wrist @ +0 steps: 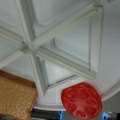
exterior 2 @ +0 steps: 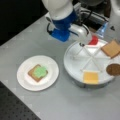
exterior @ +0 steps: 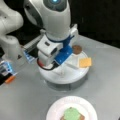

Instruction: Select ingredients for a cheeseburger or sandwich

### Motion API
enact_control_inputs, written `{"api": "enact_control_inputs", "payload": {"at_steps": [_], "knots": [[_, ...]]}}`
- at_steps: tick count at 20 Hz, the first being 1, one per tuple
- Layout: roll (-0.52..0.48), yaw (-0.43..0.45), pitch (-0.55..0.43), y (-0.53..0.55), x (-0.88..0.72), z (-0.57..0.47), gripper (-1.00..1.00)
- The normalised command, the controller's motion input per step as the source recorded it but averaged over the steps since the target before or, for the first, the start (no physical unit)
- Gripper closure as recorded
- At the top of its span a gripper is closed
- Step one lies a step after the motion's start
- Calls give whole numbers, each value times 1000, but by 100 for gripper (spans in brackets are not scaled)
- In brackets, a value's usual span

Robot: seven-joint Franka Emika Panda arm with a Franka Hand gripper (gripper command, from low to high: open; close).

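Observation:
A white divided tray (exterior: pixel 62 78) (exterior 2: pixel 75 65) holds the ingredients: a yellow cheese square (exterior: pixel 85 62) (exterior 2: pixel 91 77), a dark patty disc (exterior: pixel 77 49) (exterior 2: pixel 113 69) and a brown toast square (exterior 2: pixel 111 48) (wrist: pixel 15 100). My gripper (exterior 2: pixel 91 42) hangs over the tray's far edge, open near the red round (exterior 2: pixel 94 40) (wrist: pixel 81 100). In the wrist view the red round overlaps the tray rim. On the white paper plate (exterior: pixel 83 106) (exterior 2: pixel 25 80) lies the sandwich (exterior: pixel 72 115) (exterior 2: pixel 37 72), a toast square with a green round on top.
The arm's base (exterior: pixel 10 37) stands at a front view's left, with a small orange object (exterior: pixel 10 79) and blue-lit parts beside it. A dark perforated mat (exterior 2: pixel 15 110) borders the grey table at a front view's bottom left.

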Motion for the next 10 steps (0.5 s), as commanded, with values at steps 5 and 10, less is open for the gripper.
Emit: {"api": "enact_control_inputs", "payload": {"at_steps": [5,10], "knots": [[-353,97,-222,285,-415,-186,-100],[-236,65,-248,190,-469,-196,-100]]}}
